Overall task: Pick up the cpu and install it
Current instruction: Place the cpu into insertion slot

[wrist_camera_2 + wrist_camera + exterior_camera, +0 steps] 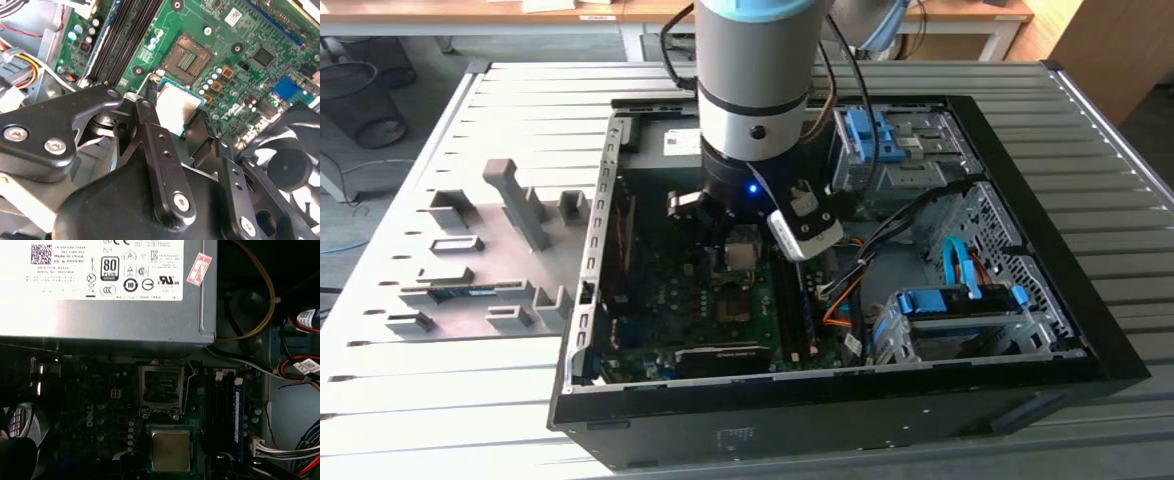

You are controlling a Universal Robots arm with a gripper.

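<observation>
on the exterior view's left, grey fixtures [480,260] stand on the slatted table [400,400]. right of them lies an open black case [854,430], its green board [680,300] facing up. the arm [754,80] reaches down into the case from the far side. its tool [742,255] is clamped on the cpu [742,250], holding it flat above the board. in the second wrist view the two black fingers [150,125] press the chip's opposite edges. the cpu [177,107] hangs just beside the open socket [187,60], not in it. the socket's metal frame is bare inside. black memory slots [120,35] run along one side of the socket, and a fan [290,165] sits on the other. on the exterior view's right, a drive cage [961,320] with blue parts fills the case's near corner.
</observation>
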